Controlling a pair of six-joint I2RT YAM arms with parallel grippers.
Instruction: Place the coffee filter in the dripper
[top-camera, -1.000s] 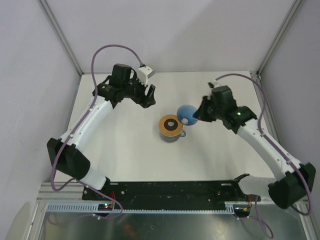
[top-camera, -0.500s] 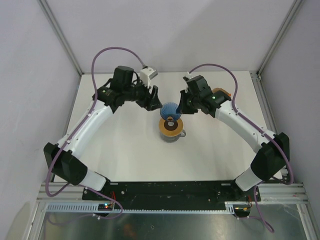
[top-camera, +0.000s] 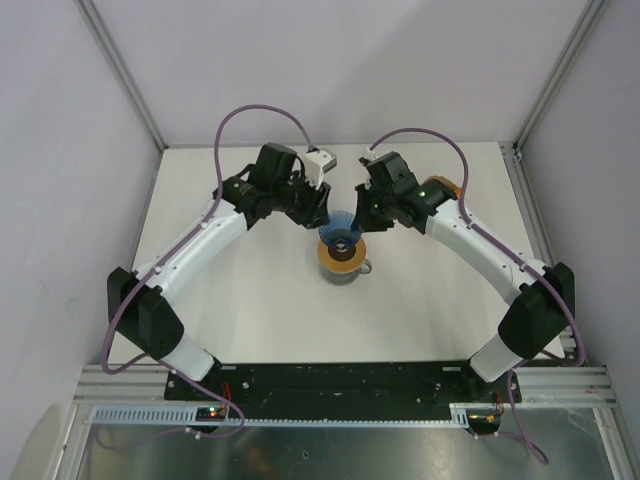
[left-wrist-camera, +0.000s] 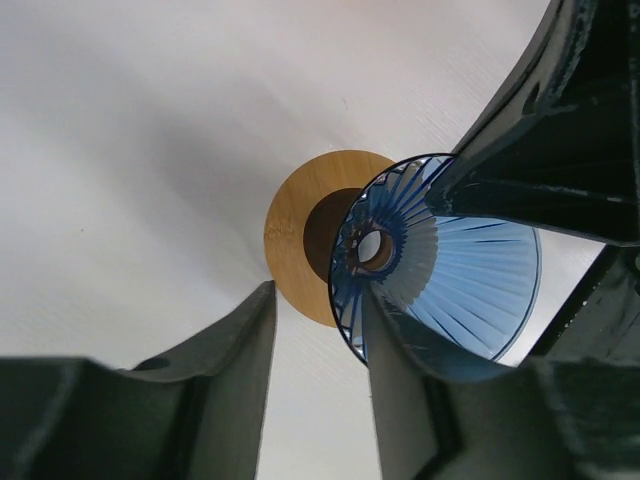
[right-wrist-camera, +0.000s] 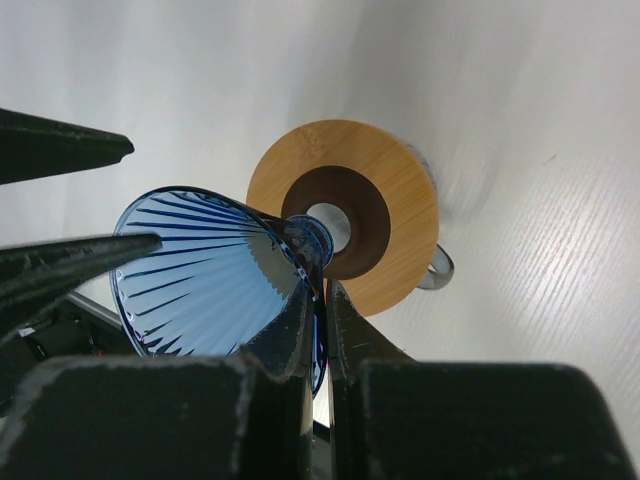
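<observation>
Right wrist view: nearest, the right pincer (right-wrist-camera: 320, 290) is pinched shut on the rim of the coffee filter, a blue ribbed cone held tilted in the air. At the cone's opposite rim the left pincer (left-wrist-camera: 316, 300) stands half open astride the edge, not clamped. Beyond, a flat orange ring (right-wrist-camera: 395, 190) caps a grey mug (right-wrist-camera: 443, 268) on the white tabletop (right-wrist-camera: 540, 130). The coffee filter shows in every view. The cone likely needs steadying, mouth up, with a gentle squeeze.
</observation>
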